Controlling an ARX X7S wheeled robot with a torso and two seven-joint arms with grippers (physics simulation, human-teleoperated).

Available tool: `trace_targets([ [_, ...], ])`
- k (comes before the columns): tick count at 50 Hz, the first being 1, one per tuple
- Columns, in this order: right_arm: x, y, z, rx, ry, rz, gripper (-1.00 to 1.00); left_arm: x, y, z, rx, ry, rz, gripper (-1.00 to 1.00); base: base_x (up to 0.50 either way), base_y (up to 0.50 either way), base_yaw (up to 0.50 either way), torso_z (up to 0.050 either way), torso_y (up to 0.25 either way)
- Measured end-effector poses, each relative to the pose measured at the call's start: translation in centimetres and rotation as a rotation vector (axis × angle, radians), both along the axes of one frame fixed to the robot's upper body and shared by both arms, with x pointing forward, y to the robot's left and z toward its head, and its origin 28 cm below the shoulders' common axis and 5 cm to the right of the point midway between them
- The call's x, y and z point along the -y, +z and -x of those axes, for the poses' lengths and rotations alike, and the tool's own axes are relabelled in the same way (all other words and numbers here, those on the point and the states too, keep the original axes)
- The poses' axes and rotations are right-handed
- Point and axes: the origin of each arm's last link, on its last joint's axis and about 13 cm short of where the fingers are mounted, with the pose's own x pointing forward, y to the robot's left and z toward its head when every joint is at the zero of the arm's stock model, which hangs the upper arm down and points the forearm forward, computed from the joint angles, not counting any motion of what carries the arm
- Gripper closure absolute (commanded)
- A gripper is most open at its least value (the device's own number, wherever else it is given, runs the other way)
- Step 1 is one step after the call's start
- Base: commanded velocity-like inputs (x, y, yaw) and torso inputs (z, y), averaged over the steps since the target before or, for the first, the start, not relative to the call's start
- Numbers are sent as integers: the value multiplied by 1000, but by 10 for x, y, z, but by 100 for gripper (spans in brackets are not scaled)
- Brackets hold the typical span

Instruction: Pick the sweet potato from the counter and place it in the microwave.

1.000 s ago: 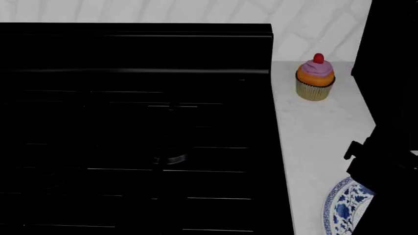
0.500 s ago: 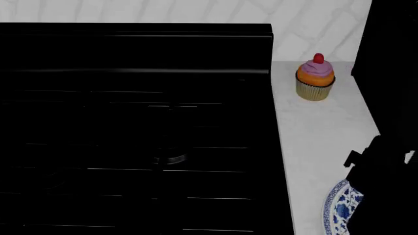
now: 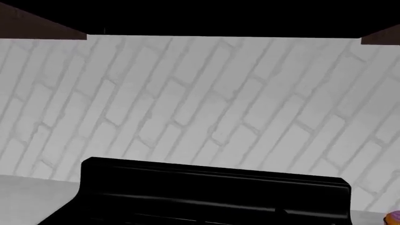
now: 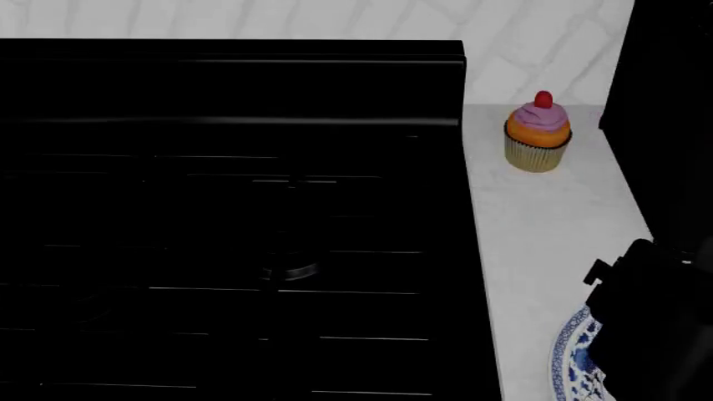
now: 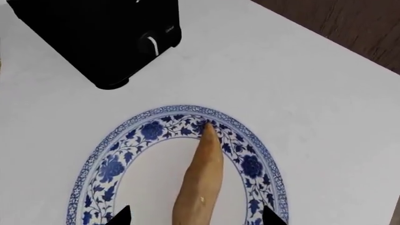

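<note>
The sweet potato (image 5: 201,180), tan-orange and tapering to a point, lies on a blue-and-white patterned plate (image 5: 150,133) on the white counter (image 5: 275,79). My right gripper (image 5: 195,216) hangs open just above it, with one dark fingertip (image 5: 122,215) on each side of the tuber's thick end, not touching it. In the head view the right arm (image 4: 657,322) covers most of the plate (image 4: 570,361) and hides the sweet potato. A narrow appliance with a dial is the tall black mass at the right edge. My left gripper shows in no view.
A wide black stove (image 4: 234,217) fills the left of the head view. A frosted cupcake (image 4: 538,134) stands on the counter (image 4: 535,225) behind the plate. A black box-shaped appliance with a dial (image 5: 100,37) sits beyond the plate. The counter edge (image 5: 325,35) borders brown wood.
My right arm has sunk lower over the plate in the head view, covering more of it. The cupcake and stove have not moved.
</note>
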Motion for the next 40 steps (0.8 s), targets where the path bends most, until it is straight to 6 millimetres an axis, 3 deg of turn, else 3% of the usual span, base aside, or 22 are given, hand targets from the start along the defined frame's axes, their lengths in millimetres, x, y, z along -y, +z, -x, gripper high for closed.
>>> trace_targets([
  [16, 8, -11, -17, -19, -39, -30, -100, 0, -2, -2, -3, 1, -4, -100, 0, 0, 0, 0, 0],
  [40, 12, -30, -25, -43, -63, -64, -100, 1, -6, -2, -17, -3, -2, -100, 0, 0, 0, 0, 0],
])
